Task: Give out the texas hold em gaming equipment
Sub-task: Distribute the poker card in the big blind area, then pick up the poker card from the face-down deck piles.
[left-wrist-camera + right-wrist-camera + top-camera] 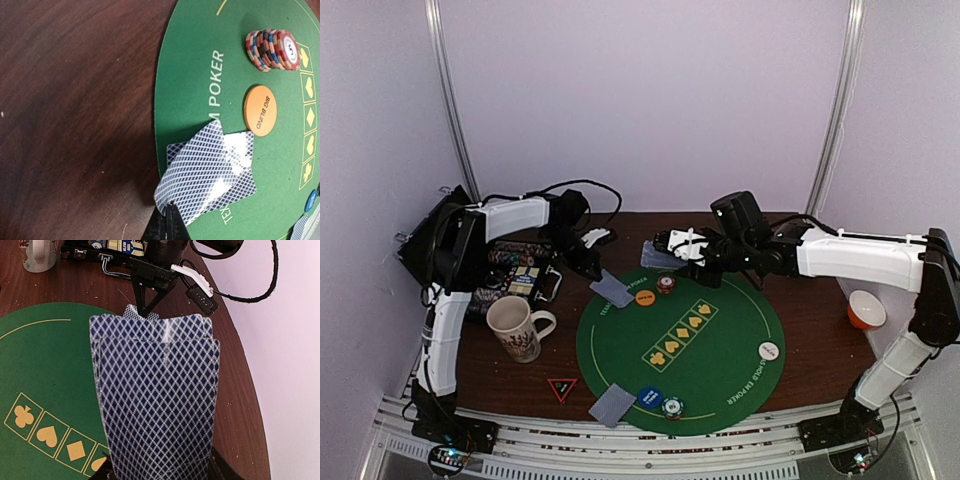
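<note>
Green poker mat (730,375) looks half dealt: a pair of cards (613,405), a blue button (650,397) and a teal-white chip stack (671,407) sit at its near edge, and a white button (768,351) on its right side. Left gripper (167,224) is pinched shut on the corner of a grey-blue-backed card (200,170). That card hangs curled over a second card (244,187), which lies flat at the mat's left edge, near the orange BIG BLIND button (260,110) and the red-white chip stack (272,49). Right gripper (668,250) has the deck (155,400) clamped, jaws part closed around it, above the mat's far edge. My read: you're placing this seat's second card. Lower until the free edge touches the felt, then release. Opening from up here could let the curl flip it or slide it onto the wooden table (75,100). Land it overlapping the flat card, clear of the button, and hold the deck hand back so the arms don't meet. Can't make out: the right fingers, hidden behind the deck in its wrist view; any card faces; whether the held card touches the one below. Contents of the case (517,272) behind the mug (518,328) are too small to read.
</note>
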You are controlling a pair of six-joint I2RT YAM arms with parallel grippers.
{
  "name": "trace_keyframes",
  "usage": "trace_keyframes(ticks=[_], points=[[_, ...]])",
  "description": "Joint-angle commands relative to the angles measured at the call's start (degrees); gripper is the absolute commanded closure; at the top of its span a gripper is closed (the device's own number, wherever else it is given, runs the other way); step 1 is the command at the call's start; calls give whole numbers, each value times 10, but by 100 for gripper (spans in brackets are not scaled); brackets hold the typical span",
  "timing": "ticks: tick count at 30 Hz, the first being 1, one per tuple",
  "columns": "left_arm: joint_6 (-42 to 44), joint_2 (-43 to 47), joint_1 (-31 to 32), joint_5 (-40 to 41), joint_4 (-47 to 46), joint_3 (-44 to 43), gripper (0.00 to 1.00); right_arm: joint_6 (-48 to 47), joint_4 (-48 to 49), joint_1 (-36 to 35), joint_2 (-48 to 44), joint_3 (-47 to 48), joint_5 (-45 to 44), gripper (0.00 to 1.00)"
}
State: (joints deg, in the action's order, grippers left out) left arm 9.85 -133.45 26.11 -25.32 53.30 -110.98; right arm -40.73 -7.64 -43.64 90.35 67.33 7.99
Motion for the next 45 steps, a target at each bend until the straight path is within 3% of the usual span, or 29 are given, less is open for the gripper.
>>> trace_keyframes(ticks=[1,14,20,27,33,39,45], points=[[11,-8,5,5,4,-19,95,0,2,2,-13,-3,5,55],[-2,6,8,73,-4,-58,62,-2,-1,2,-17,-3,5,55],[-75,102,8,99,-76,-44,46,-6,-7,-1,-16,3,6,55],[-243,363,64,24,-338,231,15,-8,-11,-16,-14,7,-1,56],[-350,449,158,74,-474,403,9,-2,-5,-24,-3,13,4,56],[-395,439,182,157,-484,422,9,7,3,-34,1,15,16,56],[-419,412,187,151,-514,430,11,8,9,-42,4,12,20,56]])
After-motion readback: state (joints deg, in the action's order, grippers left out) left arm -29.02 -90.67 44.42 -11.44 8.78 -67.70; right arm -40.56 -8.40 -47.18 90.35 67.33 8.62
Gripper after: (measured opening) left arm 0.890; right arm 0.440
